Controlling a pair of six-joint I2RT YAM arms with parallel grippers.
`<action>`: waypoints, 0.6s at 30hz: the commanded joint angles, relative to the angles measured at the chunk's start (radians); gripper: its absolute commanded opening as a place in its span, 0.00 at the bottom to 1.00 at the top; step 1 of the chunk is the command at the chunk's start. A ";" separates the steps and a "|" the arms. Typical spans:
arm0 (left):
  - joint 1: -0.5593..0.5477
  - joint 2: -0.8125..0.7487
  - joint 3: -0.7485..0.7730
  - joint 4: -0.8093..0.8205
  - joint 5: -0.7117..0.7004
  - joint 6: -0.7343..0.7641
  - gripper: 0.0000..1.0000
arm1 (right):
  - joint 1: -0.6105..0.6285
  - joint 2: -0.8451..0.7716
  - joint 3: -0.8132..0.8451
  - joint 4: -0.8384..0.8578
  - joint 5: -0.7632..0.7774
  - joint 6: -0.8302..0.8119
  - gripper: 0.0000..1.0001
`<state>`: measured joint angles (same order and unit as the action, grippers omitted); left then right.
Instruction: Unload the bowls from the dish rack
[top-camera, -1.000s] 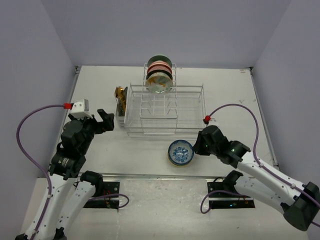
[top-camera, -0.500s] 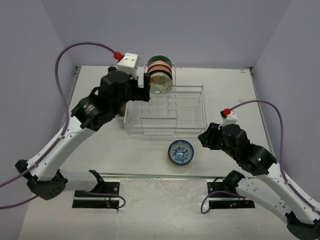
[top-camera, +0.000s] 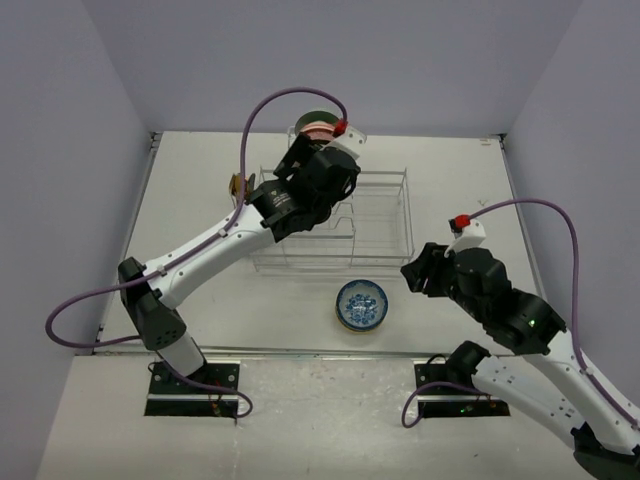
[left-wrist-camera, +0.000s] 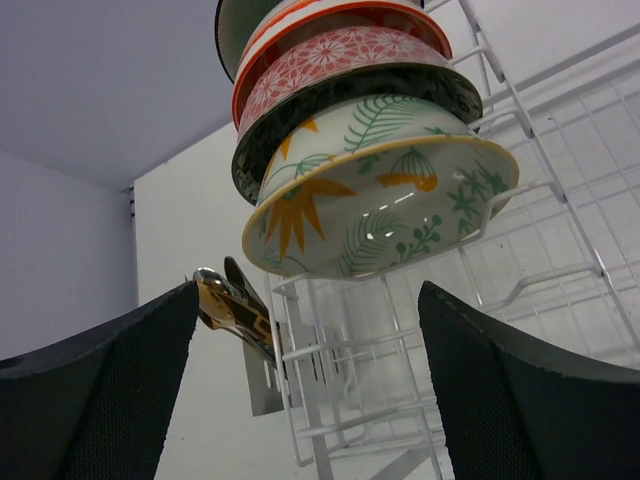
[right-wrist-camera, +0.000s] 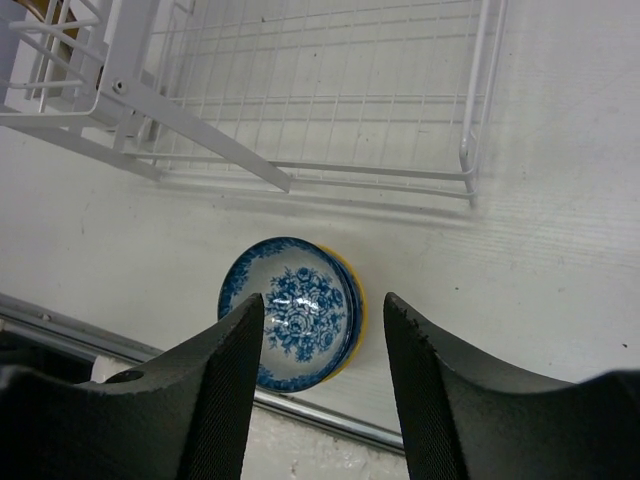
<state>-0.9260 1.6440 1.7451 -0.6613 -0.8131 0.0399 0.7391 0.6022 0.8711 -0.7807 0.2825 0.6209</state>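
Blue-and-white bowl (top-camera: 361, 304) sits on table (top-camera: 215, 300) just in front of dish rack (top-camera: 385, 215), outside it. Right gripper (right-wrist-camera: 320, 320) hovers to the right of it, jaws parted, empty. At rack's far end, left gripper (left-wrist-camera: 308, 295) gapes wide, empty, facing row of bowls (left-wrist-camera: 380, 200) stood on edge.

White arm links (top-camera: 215, 245), black joints (top-camera: 300, 195); purple cables (top-camera: 290, 93), red plugs (top-camera: 461, 221); black textured claw fingers (left-wrist-camera: 100, 400).
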 joint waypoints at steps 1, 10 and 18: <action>0.001 0.007 0.065 0.104 -0.064 0.121 0.89 | 0.000 0.004 0.034 -0.011 0.023 -0.024 0.53; 0.004 0.068 0.126 0.117 -0.057 0.186 0.68 | 0.000 -0.018 0.035 -0.012 0.032 -0.023 0.55; 0.042 0.128 0.180 0.092 -0.005 0.195 0.59 | 0.000 -0.015 0.035 -0.017 0.024 -0.023 0.55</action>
<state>-0.9070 1.7535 1.8744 -0.5739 -0.8364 0.2035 0.7391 0.5884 0.8711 -0.7990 0.2966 0.6086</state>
